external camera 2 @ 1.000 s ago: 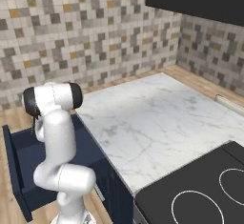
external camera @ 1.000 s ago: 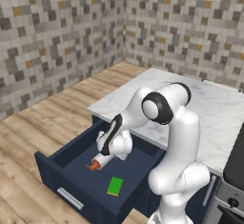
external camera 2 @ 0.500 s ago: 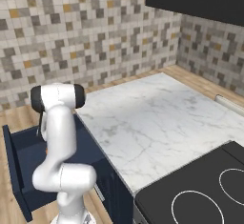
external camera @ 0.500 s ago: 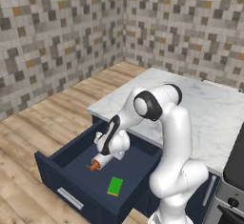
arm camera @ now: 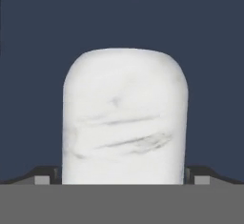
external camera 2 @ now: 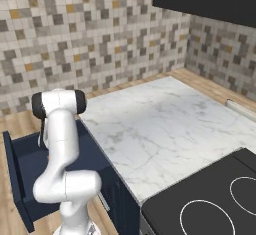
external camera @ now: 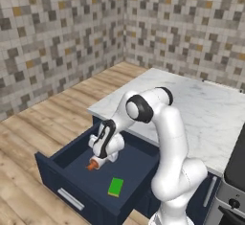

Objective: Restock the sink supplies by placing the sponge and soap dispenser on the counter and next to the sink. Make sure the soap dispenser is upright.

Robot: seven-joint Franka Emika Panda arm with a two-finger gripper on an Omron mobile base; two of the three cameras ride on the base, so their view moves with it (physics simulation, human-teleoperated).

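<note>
Compared with a second ago, the arm's elbow sits further forward and lower over the open drawer (external camera: 72,183), and the gripper (external camera: 101,158) is pressed closer down onto the soap dispenser (external camera: 98,161). The jaws stand slightly wider, one on each side of the bottle.

- Soap dispenser (arm camera: 125,116): on my hand view, pale grey-white body with faint darker grey streaks; from the left base view I pick out its orange-red pump tip (external camera: 91,165).
- Sponge (external camera: 115,186): bright, flat green, no pattern.
- Drawer (external camera: 76,171): dark navy inside and out, with a silver-grey bar handle (external camera: 71,198).
- Counter (external camera 2: 165,129): white marble, thin grey veins.
- Wall (external camera: 57,37): mosaic of small squares, I read greys, beige, dark brown and scattered ochre-orange.
- Floor (external camera: 43,123): light wood planks, warm tan.
- Cooktop (external camera 2: 210,204): black with thin pale ring marks.
- Arm (external camera: 167,138): glossy white, black joints.
- Fingers (arm camera: 43,176): dark grey.
</note>
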